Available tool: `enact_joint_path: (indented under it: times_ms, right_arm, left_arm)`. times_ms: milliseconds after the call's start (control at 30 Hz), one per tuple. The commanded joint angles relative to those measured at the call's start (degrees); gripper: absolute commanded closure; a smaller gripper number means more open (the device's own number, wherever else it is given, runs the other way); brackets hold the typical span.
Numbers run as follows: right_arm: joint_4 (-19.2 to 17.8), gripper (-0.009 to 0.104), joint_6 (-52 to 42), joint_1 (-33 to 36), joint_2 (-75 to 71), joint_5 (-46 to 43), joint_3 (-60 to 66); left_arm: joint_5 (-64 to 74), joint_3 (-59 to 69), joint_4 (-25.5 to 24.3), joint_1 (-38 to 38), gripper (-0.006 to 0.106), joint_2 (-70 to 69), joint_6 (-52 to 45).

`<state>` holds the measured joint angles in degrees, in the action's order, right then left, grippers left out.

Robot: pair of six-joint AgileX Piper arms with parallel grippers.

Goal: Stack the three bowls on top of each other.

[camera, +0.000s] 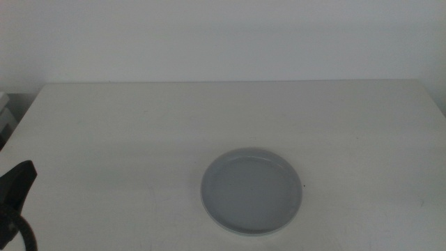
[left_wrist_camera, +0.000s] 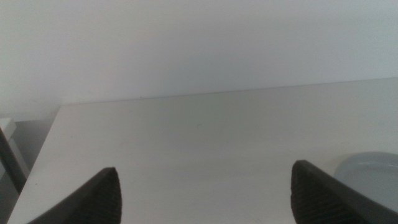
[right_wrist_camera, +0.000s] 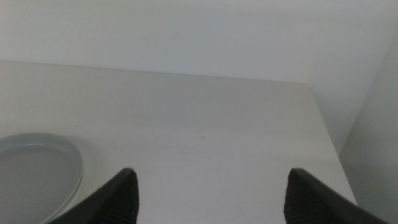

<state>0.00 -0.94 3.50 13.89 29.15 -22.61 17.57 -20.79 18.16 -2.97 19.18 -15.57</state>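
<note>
One grey-blue bowl (camera: 252, 191) sits on the white table (camera: 139, 125), right of the middle and near the front. It also shows in the left wrist view (left_wrist_camera: 373, 175) and in the right wrist view (right_wrist_camera: 34, 168). The mint green and white bowls do not show as separate things. My left gripper (left_wrist_camera: 205, 169) is open and empty. It moves at the front left edge of the table (camera: 19, 183), well left of the bowl. My right gripper (right_wrist_camera: 212, 173) is open and empty, to the right of the bowl and outside the middle view.
The table's back edge (camera: 230, 82) meets a plain white wall. A pale object (camera: 5, 115) stands off the table's left edge. The table's right edge (right_wrist_camera: 326, 130) drops off beside the right gripper.
</note>
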Motion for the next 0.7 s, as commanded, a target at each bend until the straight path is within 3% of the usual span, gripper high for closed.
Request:
enact_joint_path:
  times_ms: [0, 133, 400, 667]
  right_arm:
    - [-0.57, 0.036, -0.71, -0.36, 0.62, -4.45, -1.26]
    - [0.0, 0.036, -0.71, -0.36, 0.14, -7.28, -0.91]
    - [4.24, 0.036, -0.71, -0.42, -2.58, -24.42, 8.35]
    - [5.24, 0.036, -0.71, -0.42, -9.78, -24.11, 18.33]
  left_arm:
    - [-4.66, -0.98, 1.01, 0.22, -0.004, -0.12, 0.24]
    - [-7.32, 3.31, -0.09, 0.22, -0.004, -3.7, 0.24]
    - [-9.52, 16.71, -1.62, 0.22, -0.004, -14.45, 0.24]
    - [-7.57, 22.18, -3.47, 0.26, -0.004, -20.87, 0.24]
